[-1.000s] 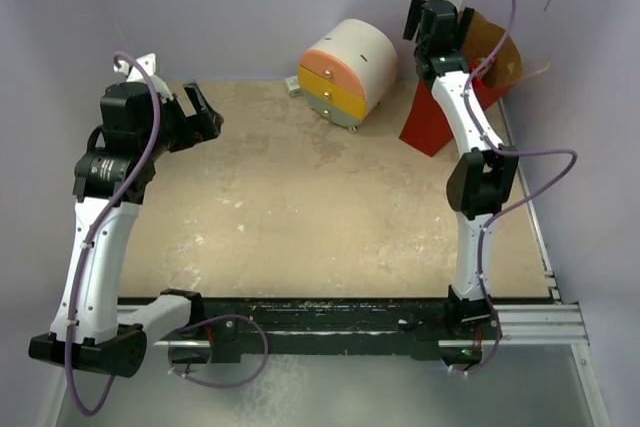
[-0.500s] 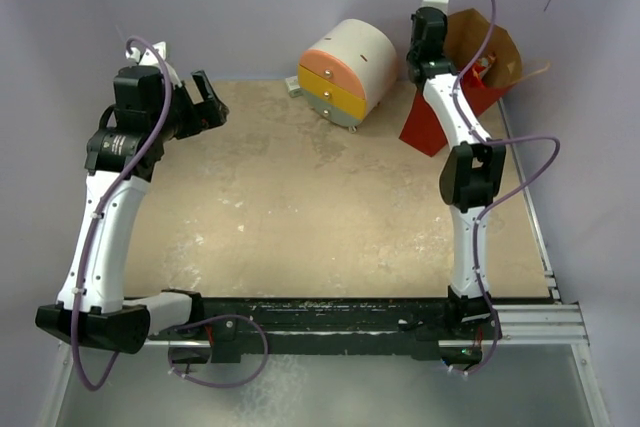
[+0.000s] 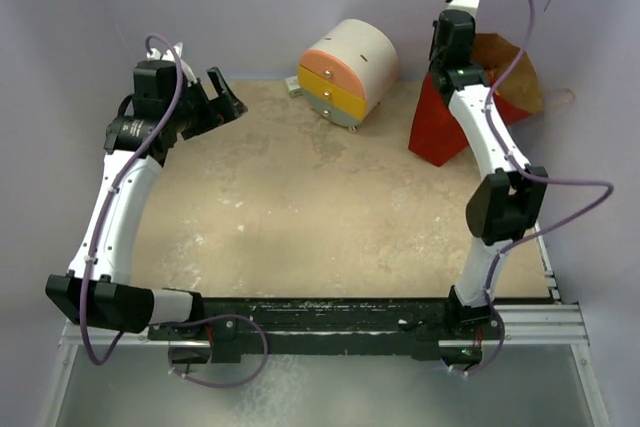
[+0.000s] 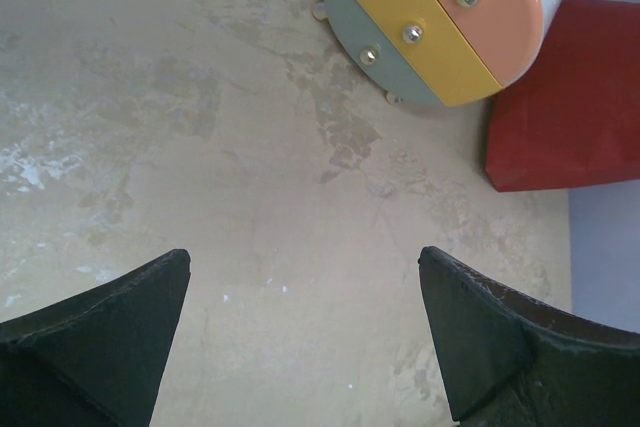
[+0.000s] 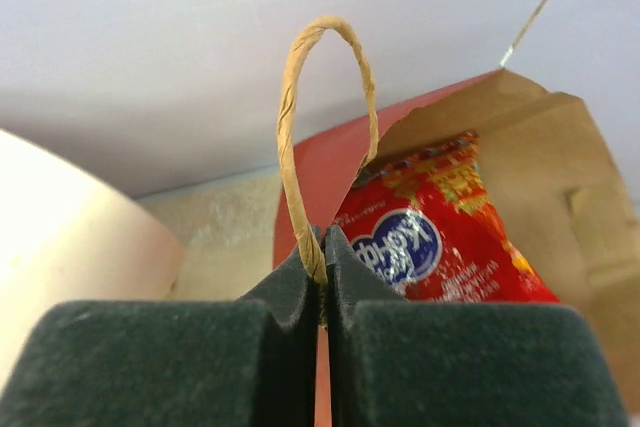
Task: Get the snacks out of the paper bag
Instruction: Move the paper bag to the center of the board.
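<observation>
At the upper right of the overhead view, the paper bag [image 3: 440, 127] stands on the far right part of the table [image 3: 300, 207], its red outside facing the middle and its brown inside showing behind the right arm's wrist. Seen from the right wrist camera, the right gripper [image 5: 322, 247] is closed tight, its two dark pads pressed together on the base of a thin string handle [image 5: 290, 117] whose tan loop rises upright above the fingers in the centre of the frame. Just behind the pinched handle, the mouth of the bag is open, and a red crisp packet [image 5: 430, 237] with a blue and white logo lies inside it, leaning against the kraft lining at the right of that frame. No other snack can be made out in the bag from this angle. At the upper left of the overhead view, the left gripper [image 4: 302, 257] hangs above the bare table with its jaws spread wide and nothing between them. Its own camera looks down on the sandy tabletop, with the round white cabinet [image 4: 440, 17] at the top right of that frame, showing orange, yellow and grey-green drawer fronts, and a corner of the red bag just beside it at the right edge.
</observation>
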`<action>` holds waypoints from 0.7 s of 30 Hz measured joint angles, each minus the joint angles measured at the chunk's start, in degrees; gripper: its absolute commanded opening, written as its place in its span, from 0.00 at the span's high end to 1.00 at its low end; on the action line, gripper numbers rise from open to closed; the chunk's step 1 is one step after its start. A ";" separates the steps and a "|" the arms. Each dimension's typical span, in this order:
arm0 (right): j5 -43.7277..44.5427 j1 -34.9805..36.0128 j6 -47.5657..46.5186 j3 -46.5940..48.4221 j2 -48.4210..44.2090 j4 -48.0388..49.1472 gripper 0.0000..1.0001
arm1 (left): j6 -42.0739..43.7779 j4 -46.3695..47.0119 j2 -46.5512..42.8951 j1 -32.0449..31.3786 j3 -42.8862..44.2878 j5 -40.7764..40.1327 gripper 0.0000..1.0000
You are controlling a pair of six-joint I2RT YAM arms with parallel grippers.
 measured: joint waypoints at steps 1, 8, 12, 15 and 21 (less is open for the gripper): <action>-0.31 0.00 0.35 -1.68 -2.08 -0.94 1.00 | -0.79 -0.09 -0.66 0.00 -0.57 0.70 0.01; -5.40 0.02 4.02 -11.63 -14.51 -10.08 1.00 | -3.96 -1.95 -9.49 0.00 -4.46 4.09 0.01; -11.04 1.44 6.95 -18.49 -22.21 -13.64 1.00 | -5.38 -3.10 -14.75 0.00 -5.79 5.40 0.01; -12.48 6.19 8.85 -23.65 -28.22 -16.94 1.00 | -6.23 -3.56 -16.65 0.00 -5.92 6.38 0.01; -14.16 20.48 15.72 -32.50 -36.33 -21.81 1.00 | -6.91 -3.80 -17.35 0.00 -7.65 7.76 0.01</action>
